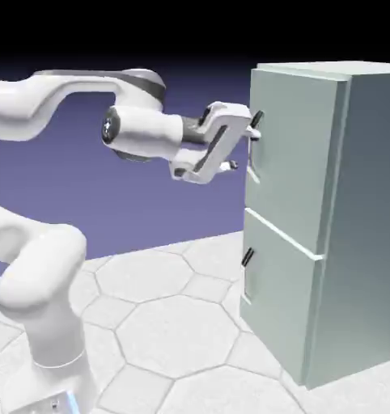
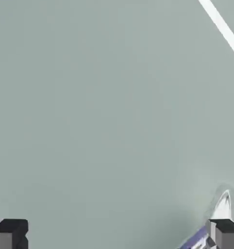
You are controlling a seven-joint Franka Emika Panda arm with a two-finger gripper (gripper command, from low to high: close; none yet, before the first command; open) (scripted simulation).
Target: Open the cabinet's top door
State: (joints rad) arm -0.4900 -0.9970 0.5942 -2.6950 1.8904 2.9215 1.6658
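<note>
- Gripper [image 1: 248, 147] is level at the top door's [image 1: 291, 154] near edge, fingers spread wide, one fingertip by the handle [image 1: 255, 150].
- Cabinet [image 1: 360, 226] stands on the floor's right side, door shut.

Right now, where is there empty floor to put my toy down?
The hexagon-tiled floor is bare between the arm's base and the cabinet. It is crowded higher up, where the pincer sits close against the top door.
</note>
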